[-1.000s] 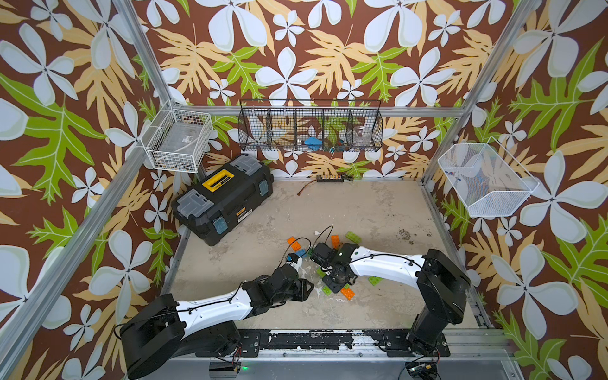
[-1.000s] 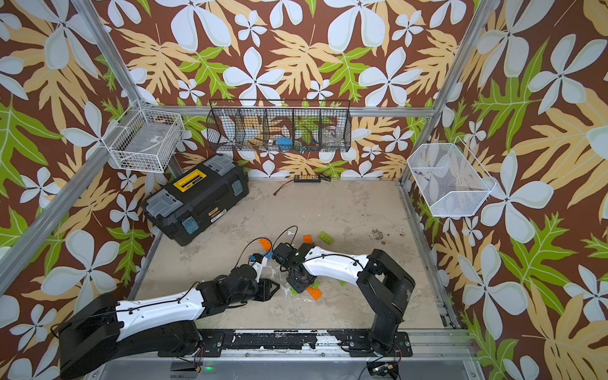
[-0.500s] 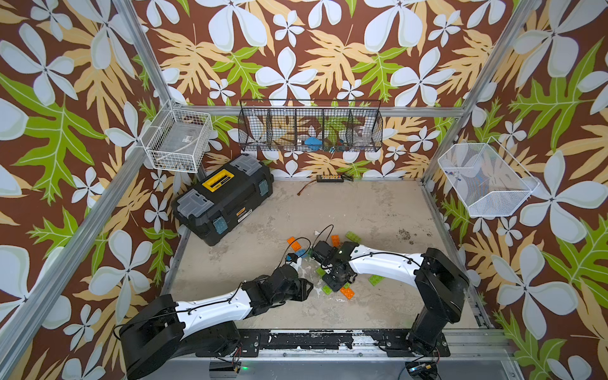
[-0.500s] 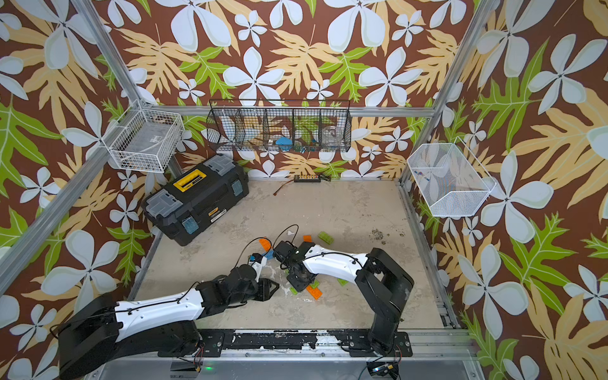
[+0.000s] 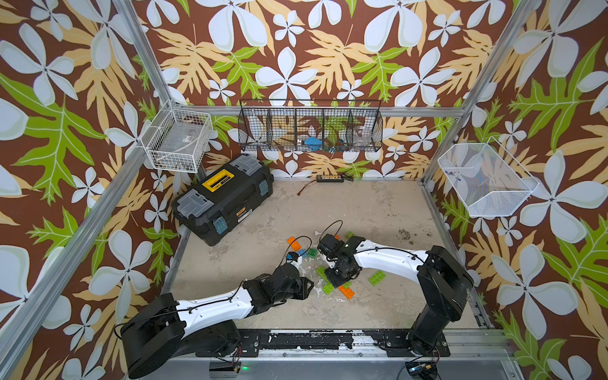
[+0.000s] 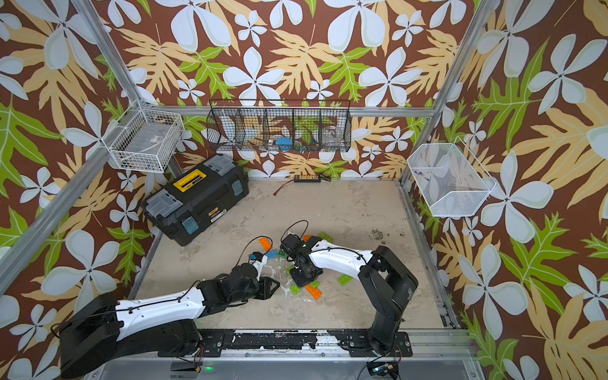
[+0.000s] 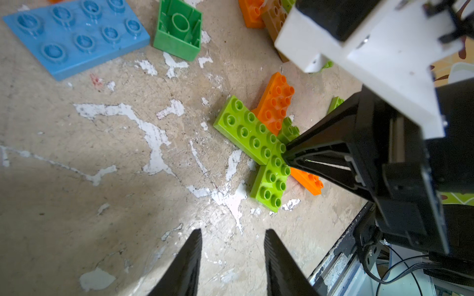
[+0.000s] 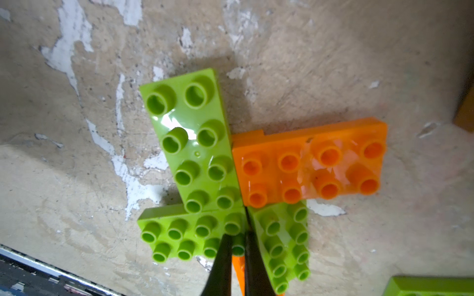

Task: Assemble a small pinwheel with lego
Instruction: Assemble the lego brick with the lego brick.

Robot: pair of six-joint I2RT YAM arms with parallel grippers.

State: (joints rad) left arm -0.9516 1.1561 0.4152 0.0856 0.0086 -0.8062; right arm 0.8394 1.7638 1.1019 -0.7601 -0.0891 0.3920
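Five flat plates, three lime and two orange, cross studs-up as pinwheel (image 8: 205, 179) on table (image 8: 64, 179). Right end effector (image 8: 236, 246) pressed together, tips down on pinwheel hub, pinching nothing visible; right arm nearer. Left end effector (image 7: 232, 234) part spread, empty, just beside pinwheel. Nearest lime blade's long axis runs roughly hub-to-left-tips. Blue plate (image 7: 74, 36) and dark green square (image 7: 178, 29) lie loose, apart from pinwheel. Plastic glossy, hard, studs hollow; table rough, paint-flecked.

black toolbox (image 5: 223, 197), white wire basket (image 5: 176, 144), black wire rack (image 5: 311, 130)
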